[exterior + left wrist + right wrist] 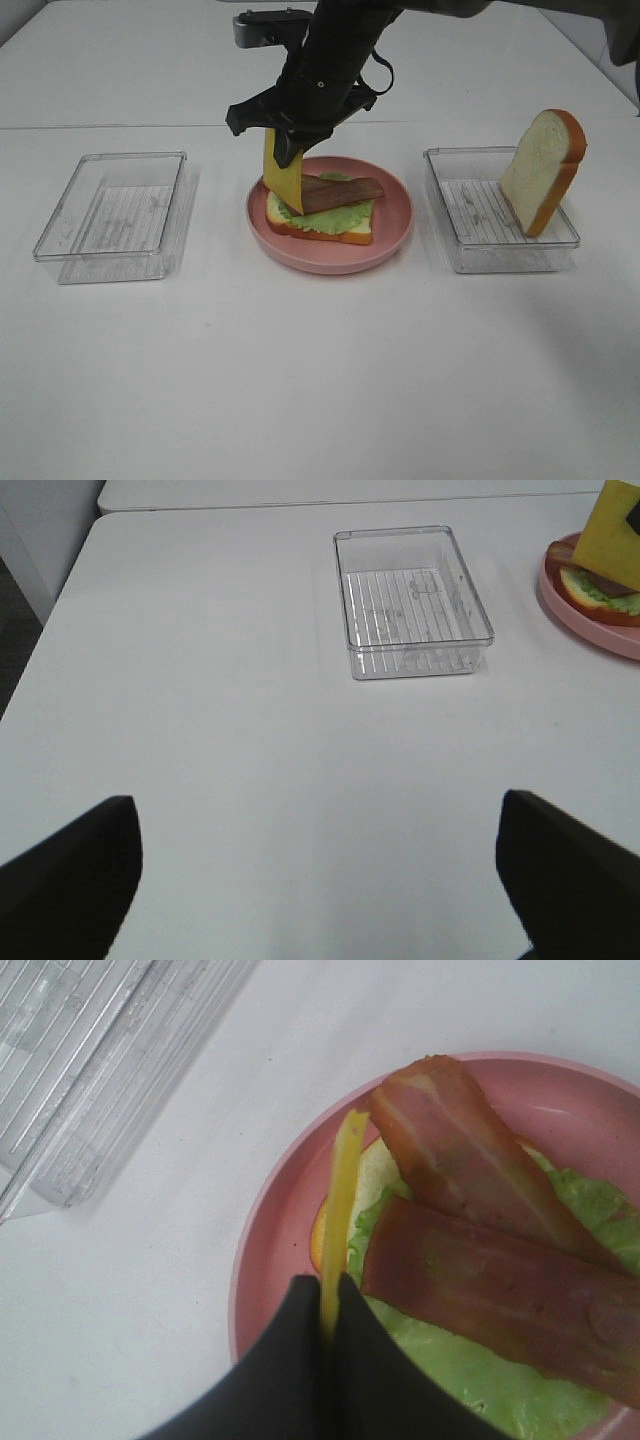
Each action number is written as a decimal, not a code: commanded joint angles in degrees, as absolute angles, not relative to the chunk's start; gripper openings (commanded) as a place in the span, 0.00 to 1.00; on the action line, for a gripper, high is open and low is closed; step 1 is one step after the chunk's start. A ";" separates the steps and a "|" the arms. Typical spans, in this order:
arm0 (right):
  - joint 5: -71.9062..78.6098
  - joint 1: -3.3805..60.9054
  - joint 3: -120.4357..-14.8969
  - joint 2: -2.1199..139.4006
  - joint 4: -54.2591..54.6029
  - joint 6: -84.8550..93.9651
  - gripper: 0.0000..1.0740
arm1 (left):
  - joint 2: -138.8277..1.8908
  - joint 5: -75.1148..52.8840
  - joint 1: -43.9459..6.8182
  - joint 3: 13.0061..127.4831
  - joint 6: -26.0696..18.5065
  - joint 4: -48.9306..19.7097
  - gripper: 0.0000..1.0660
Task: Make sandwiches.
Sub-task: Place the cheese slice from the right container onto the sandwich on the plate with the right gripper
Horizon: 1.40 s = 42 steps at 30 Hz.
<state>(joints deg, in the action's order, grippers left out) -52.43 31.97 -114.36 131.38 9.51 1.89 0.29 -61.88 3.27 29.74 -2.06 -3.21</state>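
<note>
My right gripper (283, 150) pinching yellow cheese slice (282, 178) by upper edge, jaws pressed on it; slice hangs upright over left side of pink plate (390, 243). On plate: bread slice (340, 234), lettuce leaf (335, 217), two bacon strips (343, 192) on top. Second bread slice (543, 170) leans upright in right clear tray (470, 250). My left gripper (320, 880) spread wide, holding nothing, above bare table (230, 700), left clear tray (412, 600) ahead.

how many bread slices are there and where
2. One bread slice lies on the pink plate under the lettuce and bacon. The other bread slice leans upright in the right-hand clear tray. None seems hidden.
</note>
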 commanded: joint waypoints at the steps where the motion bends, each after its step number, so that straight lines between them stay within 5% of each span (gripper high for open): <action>1: -51.62 31.51 -113.85 131.49 9.28 2.41 0.00 | 0.80 -61.48 3.38 29.68 -2.06 -3.61 0.83; 24: -53.46 29.97 -113.85 135.39 -0.57 -2.06 0.00 | 0.80 -61.48 3.38 29.68 -2.06 -3.67 0.83; 28: -53.11 29.97 -113.85 135.39 -0.92 -2.06 0.11 | 0.80 -61.48 3.38 29.68 -2.06 -3.67 0.83; 30: -52.43 29.97 -113.85 135.39 -2.01 -1.89 0.50 | 0.80 -61.48 3.38 29.68 -2.06 -3.67 0.83; 33: -52.20 29.97 -113.85 135.39 -2.58 -1.49 0.62 | 0.80 -61.48 3.38 29.68 -2.06 -3.67 0.83; 34: -52.08 29.97 -113.85 135.39 -4.07 -1.20 0.81 | 0.80 -61.48 3.38 29.68 -2.06 -3.67 0.83; 35: -52.08 29.97 -113.85 135.39 -4.87 -1.20 0.88 | 0.80 -61.48 3.38 29.68 -2.06 -3.67 0.83; 42: -53.92 29.97 -114.31 134.93 -8.37 -1.26 0.93 | 0.80 -61.48 3.38 29.68 -2.06 -3.67 0.83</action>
<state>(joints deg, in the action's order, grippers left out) -53.29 30.08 -114.02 135.33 -7.68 -1.49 0.29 -61.88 3.27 29.74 -2.06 -3.21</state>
